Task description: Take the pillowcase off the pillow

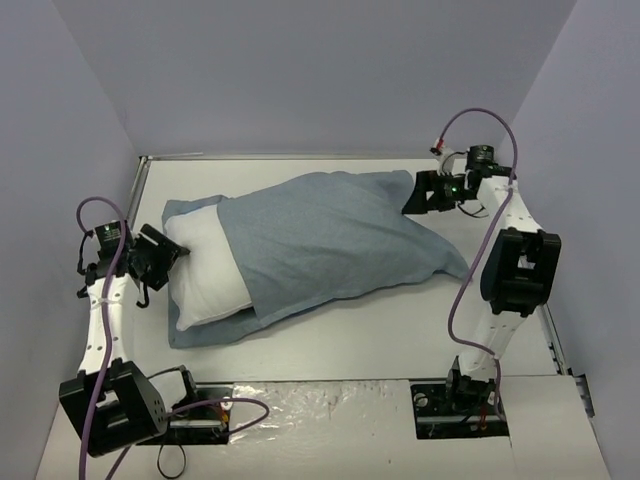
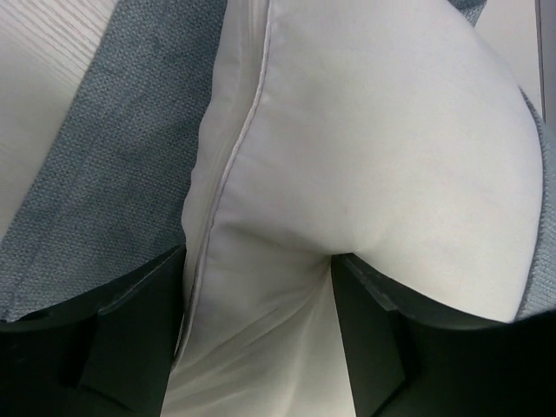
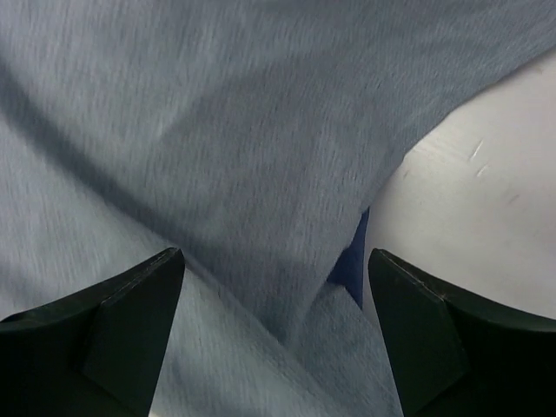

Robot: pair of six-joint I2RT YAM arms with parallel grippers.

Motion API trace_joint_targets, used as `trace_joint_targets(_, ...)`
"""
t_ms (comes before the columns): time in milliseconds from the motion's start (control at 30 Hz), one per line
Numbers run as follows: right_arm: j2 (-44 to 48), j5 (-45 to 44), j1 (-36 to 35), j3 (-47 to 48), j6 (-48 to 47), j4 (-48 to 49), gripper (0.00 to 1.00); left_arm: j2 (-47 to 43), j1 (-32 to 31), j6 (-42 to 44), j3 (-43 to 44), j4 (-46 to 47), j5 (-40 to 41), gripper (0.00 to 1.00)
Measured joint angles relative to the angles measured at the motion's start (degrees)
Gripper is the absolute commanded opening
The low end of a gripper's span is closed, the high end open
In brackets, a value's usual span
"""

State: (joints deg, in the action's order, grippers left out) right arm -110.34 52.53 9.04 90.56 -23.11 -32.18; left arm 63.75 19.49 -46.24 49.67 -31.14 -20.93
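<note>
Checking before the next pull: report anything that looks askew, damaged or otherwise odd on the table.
No tear or spill shows. The pillow sticks partway out of the pillowcase at the left end, and the pillowcase lies rumpled and slanted across the table, its near right corner tapering to a point.

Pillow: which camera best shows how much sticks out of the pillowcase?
Top external: the pillow shows its whole bare end, the rest under the pillowcase. Left wrist shows the white end too close; right wrist mostly blue fabric.
</note>
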Motion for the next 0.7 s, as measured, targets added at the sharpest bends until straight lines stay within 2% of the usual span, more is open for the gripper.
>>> trace_joint_targets(67, 0.17, -4.20, -2.43, -0.02, 8.35, 5.60, 0.86, -0.02, 0.00, 0.72, 0.76, -0.35, 0.55, 0.65)
trace_joint_targets(200, -0.33, -12.17, -3.23, 0.35, 26.38, 15.23, 0.89, -0.02, 0.00, 2.67, 3.10, -1.07, 1.86, 0.76)
trace_joint_targets(233, -0.87, -13.40, -2.99, 0.94, 30.27, 16.72, 0.89, 0.02, 0.00, 3.06, 4.04, -1.36, 2.14, 0.80)
trace_joint_targets(300, -2.62, -15.13, -2.64, 2.58, 37.29, 19.54, 0.91, 0.39, 0.00, 3.98, 6.29, -1.18, 2.60, 0.98)
trace_joint_targets(433, -7.76, -17.29, -2.47, 5.86, 46.82, 24.22, 0.94, 3.19, -0.02, 3.91, 9.38, 2.19, 1.81, 0.94)
trace_joint_targets(700, -16.55, -19.08, -6.73, 10.01, 55.71, 27.26, 1.00, 16.44, -1.25, 4.31, 10.29, 7.26, -2.69, 0.95)
